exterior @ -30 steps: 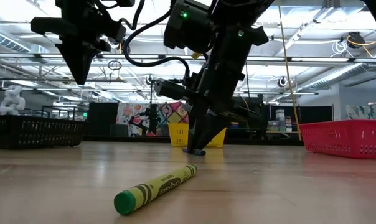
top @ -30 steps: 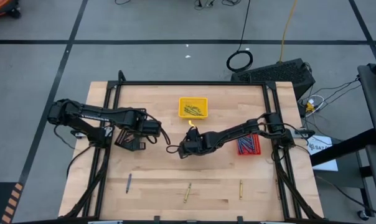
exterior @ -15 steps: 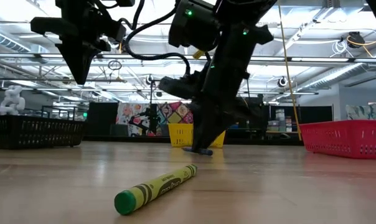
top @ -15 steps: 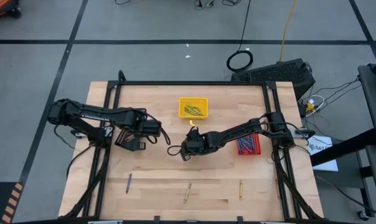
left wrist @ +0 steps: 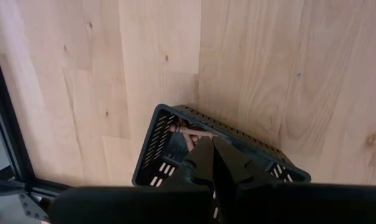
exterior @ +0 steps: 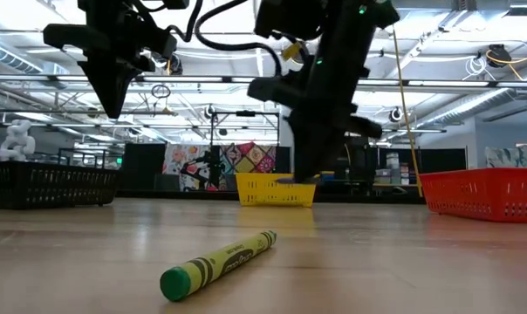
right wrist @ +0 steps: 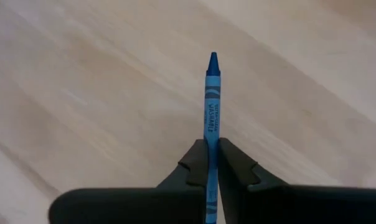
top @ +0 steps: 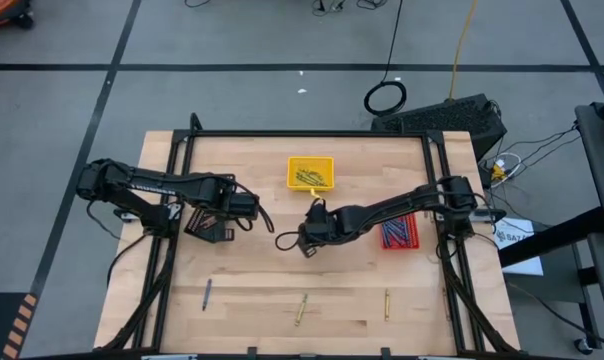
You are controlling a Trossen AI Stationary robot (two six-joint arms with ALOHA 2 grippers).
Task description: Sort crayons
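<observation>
Three crayons (top: 300,309) are left lying along the lower edge of the table (top: 242,270) in the high view: a dark one at lower left, a yellowish one at lower centre, another to its right. A fourth, the blue crayon (right wrist: 211,106), is pinched between the clenched fingers of the right gripper (right wrist: 211,163) near the frame's centre, its tip pointing away from the wrist, clear of the wood. The red tray (top: 399,233) sits to the right of it, the yellow tray (top: 311,172) above.

The left gripper (left wrist: 211,155) is held over the black tray (left wrist: 157,140) at centre left, fingers pressed together with nothing seen between them.

Each crayon is judged light, stiff and brittle, with a paper wrap giving fair friction; being round, it is likely to roll. Hold is best taken across the middle of the shaft, with modest pressure.
</observation>
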